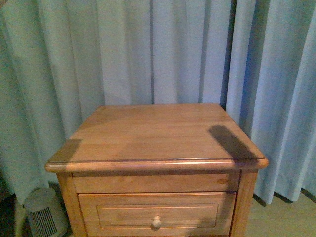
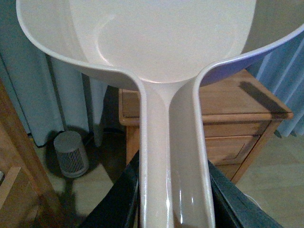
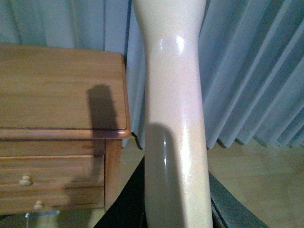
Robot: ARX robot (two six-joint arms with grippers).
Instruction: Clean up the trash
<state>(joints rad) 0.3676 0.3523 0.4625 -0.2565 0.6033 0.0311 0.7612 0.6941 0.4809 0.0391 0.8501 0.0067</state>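
My left gripper (image 2: 175, 199) is shut on the handle of the pale pink dustpan (image 2: 161, 42), whose scoop fills most of the left wrist view and looks empty. My right gripper (image 3: 175, 199) is shut on the pale handle of the brush (image 3: 173, 95); its bristles are out of view. Both are held off the sides of the wooden nightstand (image 1: 158, 133), whose top shows only two arm shadows. No white paper wad shows in any view. Neither gripper shows in the front view.
The nightstand has drawers with round knobs (image 1: 157, 221). Pale blue curtains (image 1: 148, 49) hang behind it. A small grey fan heater (image 1: 44, 212) stands on the floor at its left, also in the left wrist view (image 2: 71, 154). Wooden floor (image 3: 256, 175) lies to the right.
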